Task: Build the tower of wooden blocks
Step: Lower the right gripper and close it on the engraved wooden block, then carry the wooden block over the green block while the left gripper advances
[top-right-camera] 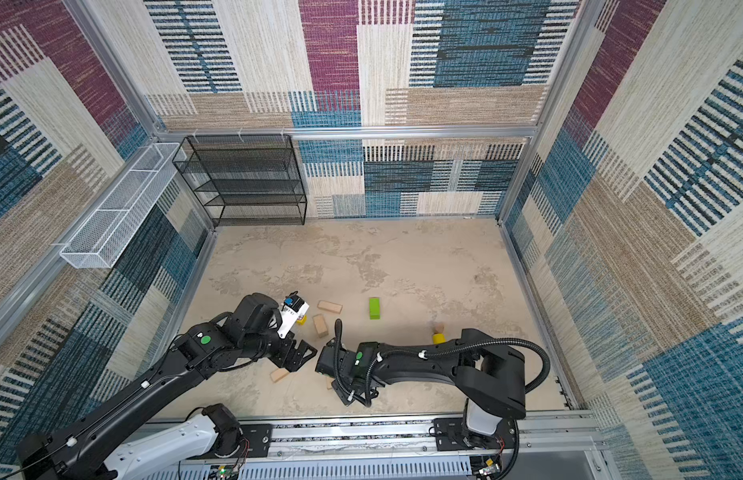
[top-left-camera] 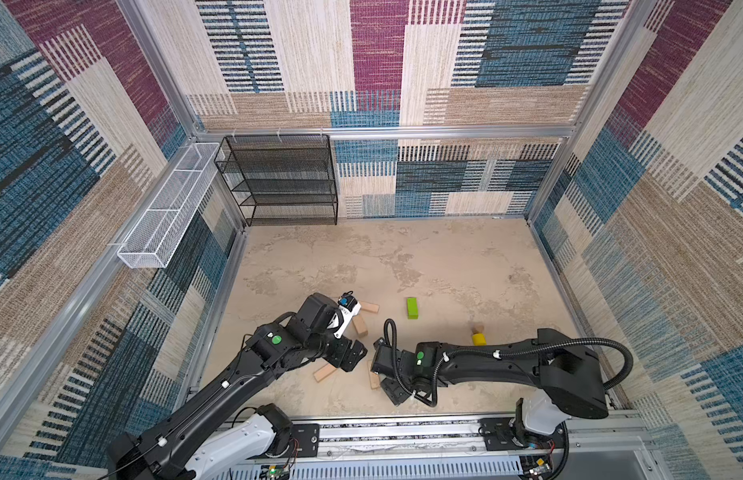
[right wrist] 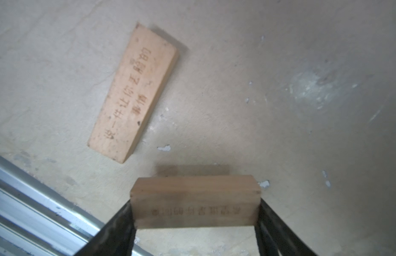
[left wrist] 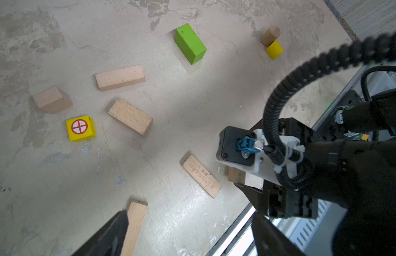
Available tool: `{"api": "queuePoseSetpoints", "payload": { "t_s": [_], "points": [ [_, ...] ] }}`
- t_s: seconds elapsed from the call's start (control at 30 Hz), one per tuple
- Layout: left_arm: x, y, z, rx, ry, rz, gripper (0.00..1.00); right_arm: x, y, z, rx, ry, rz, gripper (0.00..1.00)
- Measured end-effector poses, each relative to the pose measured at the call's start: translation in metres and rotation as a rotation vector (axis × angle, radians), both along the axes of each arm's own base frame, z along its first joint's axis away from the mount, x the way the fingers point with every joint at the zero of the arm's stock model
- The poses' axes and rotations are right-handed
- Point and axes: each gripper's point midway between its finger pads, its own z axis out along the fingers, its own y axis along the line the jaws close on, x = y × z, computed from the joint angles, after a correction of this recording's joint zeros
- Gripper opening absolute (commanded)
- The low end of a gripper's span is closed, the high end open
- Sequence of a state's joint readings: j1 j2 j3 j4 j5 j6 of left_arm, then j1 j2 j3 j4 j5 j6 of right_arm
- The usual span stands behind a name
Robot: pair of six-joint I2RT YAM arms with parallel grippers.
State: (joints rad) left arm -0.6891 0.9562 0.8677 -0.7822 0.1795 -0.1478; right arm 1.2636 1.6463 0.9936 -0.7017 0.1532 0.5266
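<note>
No wood block tower is in view; the wood blocks lie singly on the floor. My right gripper (right wrist: 194,230) is shut on a tan brick (right wrist: 194,201), gripped by its two ends just over the floor. An inscribed tan brick (right wrist: 135,93) (left wrist: 201,175) lies beside it. My left gripper (left wrist: 192,243) (top-left-camera: 353,357) is open, with another tan brick (left wrist: 135,226) (top-left-camera: 324,372) lying on the floor below it. Farther off lie two tan bricks (left wrist: 120,77) (left wrist: 130,116), a small tan block (left wrist: 52,99), a red-marked yellow cube (left wrist: 80,128), a green oblong (top-left-camera: 412,308), a yellow cylinder (top-left-camera: 479,338) and a tan round piece (left wrist: 270,35).
A black wire shelf (top-left-camera: 282,178) stands at the back left. A white wire basket (top-left-camera: 166,208) hangs on the left wall. The aluminium rail (top-left-camera: 403,432) runs along the front edge, close behind both grippers, which nearly meet at mid-front.
</note>
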Motion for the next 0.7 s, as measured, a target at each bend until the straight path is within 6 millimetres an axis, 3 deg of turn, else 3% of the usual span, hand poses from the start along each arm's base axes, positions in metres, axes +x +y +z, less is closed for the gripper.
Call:
{"api": "queuePoseSetpoints", "payload": {
  "t_s": [0.2, 0.37, 0.57, 0.7],
  "points": [
    [0.002, 0.002, -0.002, 0.013, 0.001, 0.015, 0.99, 0.000, -0.008, 0.004, 0.002, -0.011, -0.029, 0.13],
    [0.003, 0.001, -0.007, 0.027, 0.015, 0.017, 1.00, 0.008, -0.009, 0.014, 0.030, -0.029, -0.067, 0.11],
    [0.006, -0.001, -0.018, 0.055, 0.046, 0.017, 0.99, 0.033, -0.008, 0.028, 0.076, -0.039, -0.145, 0.11],
    [0.016, -0.007, -0.015, 0.068, 0.036, 0.004, 0.99, 0.054, -0.014, 0.040, 0.108, -0.054, -0.209, 0.03]
  ]
}}
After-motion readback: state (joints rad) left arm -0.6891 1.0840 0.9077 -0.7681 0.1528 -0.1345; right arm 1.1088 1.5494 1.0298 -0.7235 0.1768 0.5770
